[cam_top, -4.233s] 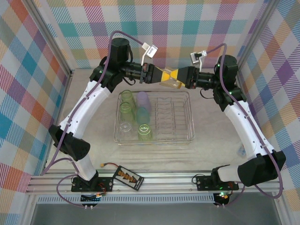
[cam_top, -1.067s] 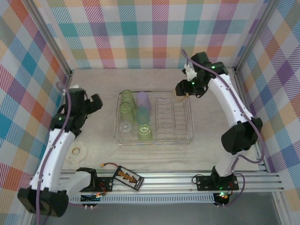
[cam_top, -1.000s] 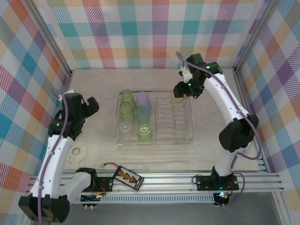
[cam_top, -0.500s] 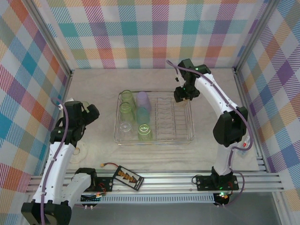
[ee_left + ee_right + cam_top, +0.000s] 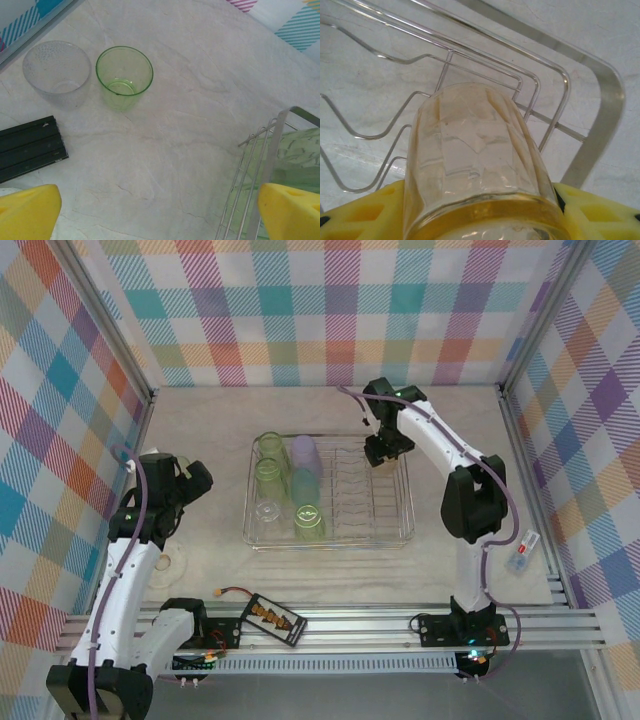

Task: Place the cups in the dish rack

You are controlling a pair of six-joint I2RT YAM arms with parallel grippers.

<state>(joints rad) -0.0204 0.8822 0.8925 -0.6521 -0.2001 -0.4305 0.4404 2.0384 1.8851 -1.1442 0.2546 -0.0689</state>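
Within right claw (image 5: 477,217) a cup (image 5: 472,145) is clamped, rack (image 5: 602,110) wires just beneath; placing judged underway, lowering and release needed. Left claw (image 5: 157,215) spread wide, empty.

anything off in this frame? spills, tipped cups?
Nothing stands out. The yellowish cup sits straight in the right gripper over the dish rack; the green cup and clear cup on the table stand upright.

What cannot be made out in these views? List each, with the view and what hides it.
- Right wrist view: the yellowish cup hides the wires behind it, so contact with the dish rack cannot be told.
- Top view: the right hand covers that cup.
- Left wrist view: the left edge cuts off a black slatted object.
- Top view: an item by the right wall is too small to name.
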